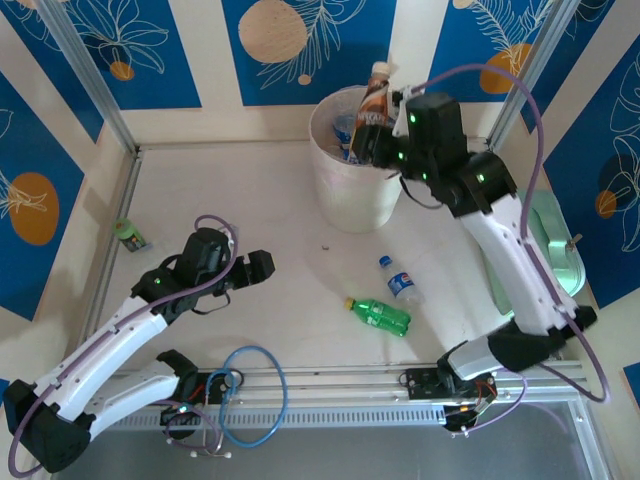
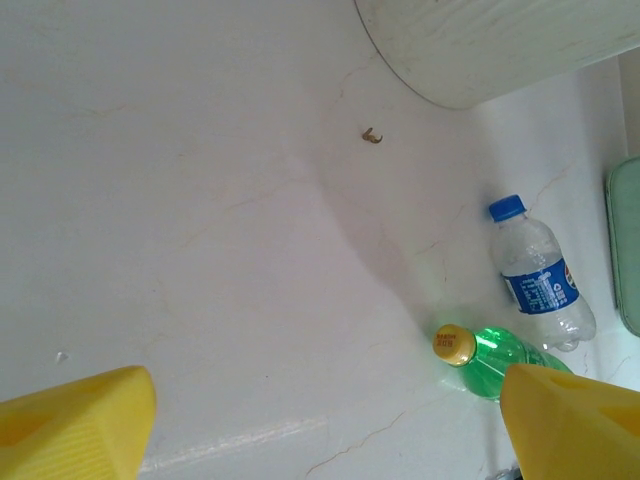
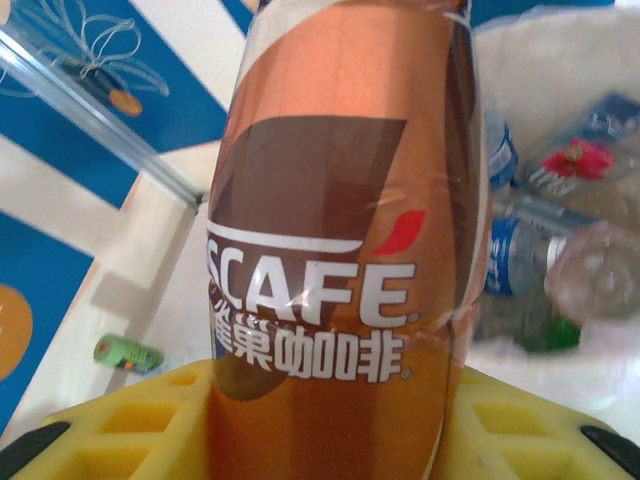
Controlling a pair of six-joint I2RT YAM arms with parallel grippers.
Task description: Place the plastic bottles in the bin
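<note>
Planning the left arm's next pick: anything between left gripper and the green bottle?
No, bare tabletop between left gripper and green bottle, seen in the top view.

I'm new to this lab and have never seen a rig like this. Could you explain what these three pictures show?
These are two robot arms bolted at a table's near edge, each ending in a two-finger gripper. One picture looks down from above. The other two come from cameras on the wrists, so the yellow fingers at the bottom of those are the gripper's own. The right gripper is closed on a brown coffee bottle, held up at the bin, which already contains other bottles. The left gripper is open and empty above the table. On the table lie a green bottle, a clear blue-capped bottle and, far left, a small green bottle.
</note>
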